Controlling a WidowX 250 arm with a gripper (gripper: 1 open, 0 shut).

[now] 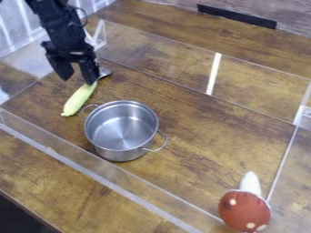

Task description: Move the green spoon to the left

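The green spoon [80, 97] lies flat on the wooden table, its pale yellow-green handle pointing toward the lower left and its silver bowl at the upper right. My black gripper [75, 75] hangs just above the spoon's bowl end, pointing steeply down. Its two fingers [61, 67] stand apart and open, with nothing between them. The gripper partly hides the spoon's metal bowl.
A steel pot [122, 128] stands right of the spoon, close to its handle. A red-brown mushroom toy [245, 208] sits at the lower right. Clear acrylic walls [214, 75] fence the work area; a low wall runs along the front.
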